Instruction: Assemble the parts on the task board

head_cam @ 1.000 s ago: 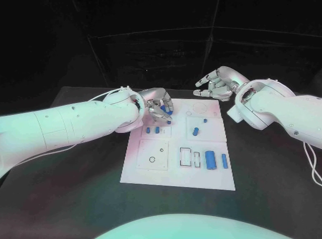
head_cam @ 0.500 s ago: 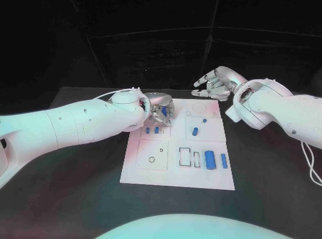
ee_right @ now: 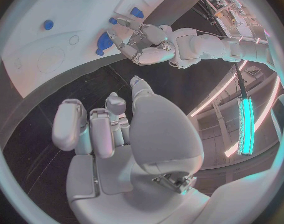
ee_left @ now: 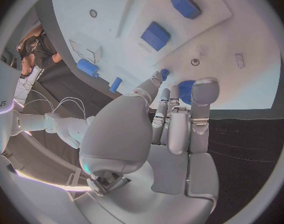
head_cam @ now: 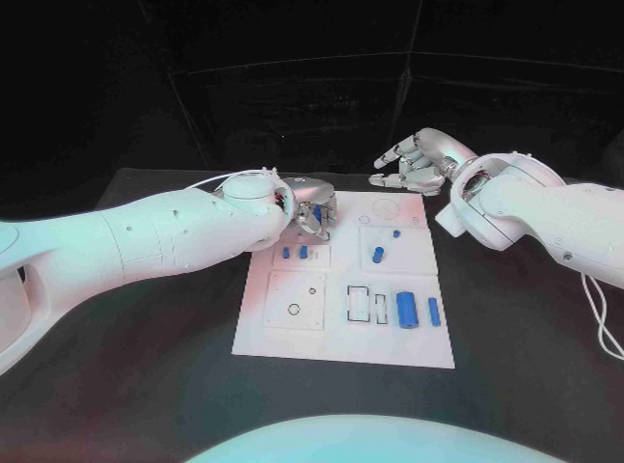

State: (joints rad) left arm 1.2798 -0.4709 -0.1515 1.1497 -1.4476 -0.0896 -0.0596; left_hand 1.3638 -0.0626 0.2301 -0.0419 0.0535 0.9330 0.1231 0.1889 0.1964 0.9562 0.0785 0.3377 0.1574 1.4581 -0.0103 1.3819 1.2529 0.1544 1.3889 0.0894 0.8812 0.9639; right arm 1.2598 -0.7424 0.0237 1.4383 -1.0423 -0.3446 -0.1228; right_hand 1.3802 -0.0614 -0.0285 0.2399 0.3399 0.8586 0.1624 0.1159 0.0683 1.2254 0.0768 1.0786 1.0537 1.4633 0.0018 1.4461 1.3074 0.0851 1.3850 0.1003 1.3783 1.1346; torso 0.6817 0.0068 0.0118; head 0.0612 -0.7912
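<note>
My left hand (head_cam: 308, 206) has its fingers (ee_left: 203, 98) drawn together on a blue part (ee_left: 186, 90) at the far left corner of the task board (head_cam: 342, 347); how that part's long axis runs I cannot tell. My right hand (head_cam: 416, 162) hovers beyond the board's far edge, fingers loosely curled, holding nothing. Near the board's right edge, a larger blue cylinder (head_cam: 408, 310) lies with its long axis running near to far.

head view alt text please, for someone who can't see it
The robot's left hand has its fingers at a small blue part on the far left corner of the white rectangular task board. The right hand hovers, fingers curled, beyond the board's far edge; more blue parts lie on the board.
</note>
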